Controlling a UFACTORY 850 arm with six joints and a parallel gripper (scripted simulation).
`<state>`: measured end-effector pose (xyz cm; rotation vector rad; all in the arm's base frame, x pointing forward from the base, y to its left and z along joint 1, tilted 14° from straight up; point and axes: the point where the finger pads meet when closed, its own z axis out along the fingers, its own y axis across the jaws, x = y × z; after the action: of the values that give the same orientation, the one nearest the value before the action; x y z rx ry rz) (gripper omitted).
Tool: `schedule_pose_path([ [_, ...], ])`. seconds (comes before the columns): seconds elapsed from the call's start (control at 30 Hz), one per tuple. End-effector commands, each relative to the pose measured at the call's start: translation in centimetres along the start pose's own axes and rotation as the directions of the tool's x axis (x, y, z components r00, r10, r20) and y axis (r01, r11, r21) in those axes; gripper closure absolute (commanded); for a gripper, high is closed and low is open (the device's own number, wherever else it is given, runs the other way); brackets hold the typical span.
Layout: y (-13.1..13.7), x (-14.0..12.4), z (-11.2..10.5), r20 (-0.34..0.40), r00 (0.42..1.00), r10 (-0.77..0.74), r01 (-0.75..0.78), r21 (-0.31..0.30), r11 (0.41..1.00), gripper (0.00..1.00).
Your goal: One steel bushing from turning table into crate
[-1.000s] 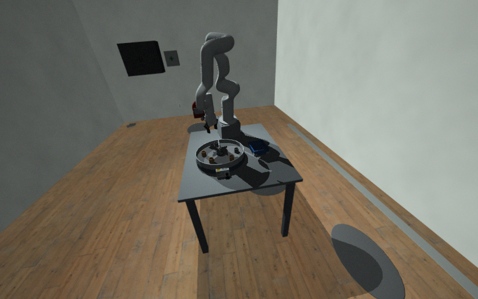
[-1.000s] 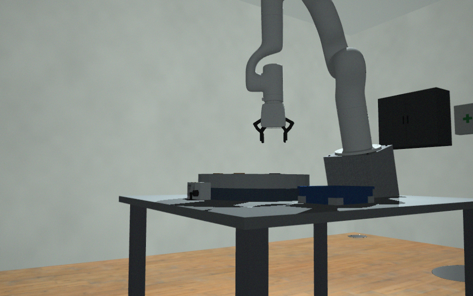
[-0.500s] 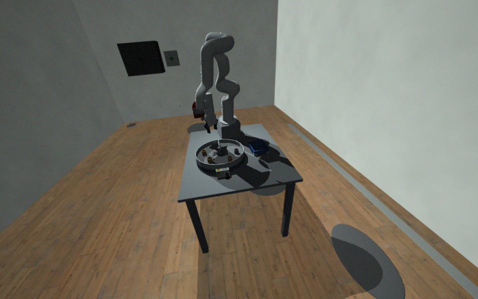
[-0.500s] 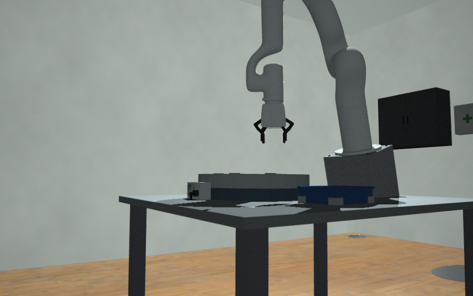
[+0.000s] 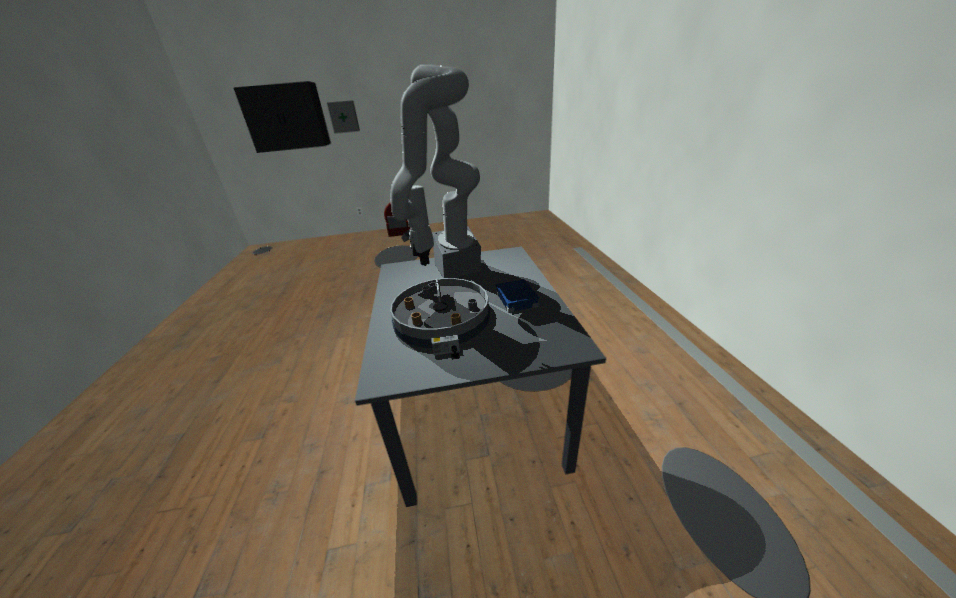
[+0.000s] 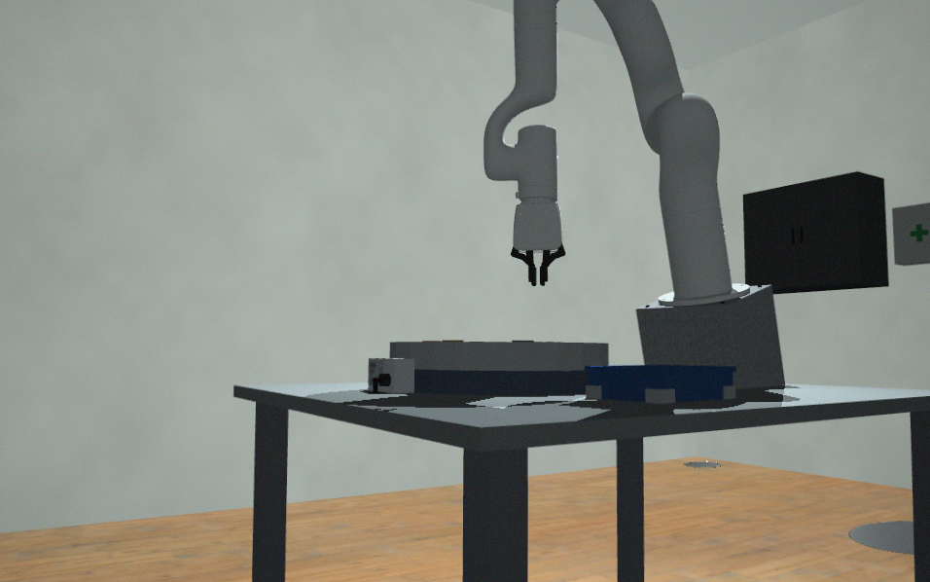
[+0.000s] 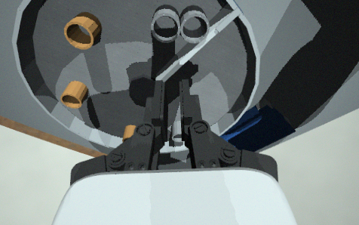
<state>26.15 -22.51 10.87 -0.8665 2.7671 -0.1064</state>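
The round grey turning table (image 5: 440, 304) stands on the dark table, and it also shows in the side view (image 6: 498, 356). In the wrist view two steel bushings (image 7: 164, 23) (image 7: 194, 23) stand side by side at its far rim. Brass bushings (image 7: 82, 31) (image 7: 74, 94) stand at the left, and a third (image 7: 129, 132) is partly hidden by the fingers. Another steel bushing (image 7: 175, 132) shows on the turning table far below, in the gap at the finger bases. The blue crate (image 6: 660, 381) sits to the right of the turning table. My gripper (image 6: 538, 277) hangs well above the turning table, shut and empty.
A small grey box with a knob (image 6: 390, 375) sits against the turning table's front edge. The arm's base block (image 6: 709, 343) stands behind the crate. A thin bar (image 7: 204, 41) spans the turning table from its hub.
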Motion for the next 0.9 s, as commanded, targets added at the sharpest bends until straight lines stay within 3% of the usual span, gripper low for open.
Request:
schedule_pose_path([
  [0.0,-0.06,-0.01,-0.03,0.0,1.0,0.0,0.0,0.001,1.0,0.88],
  [0.87,-0.06,-0.01,-0.03,0.0,1.0,0.0,0.0,0.001,1.0,0.85],
])
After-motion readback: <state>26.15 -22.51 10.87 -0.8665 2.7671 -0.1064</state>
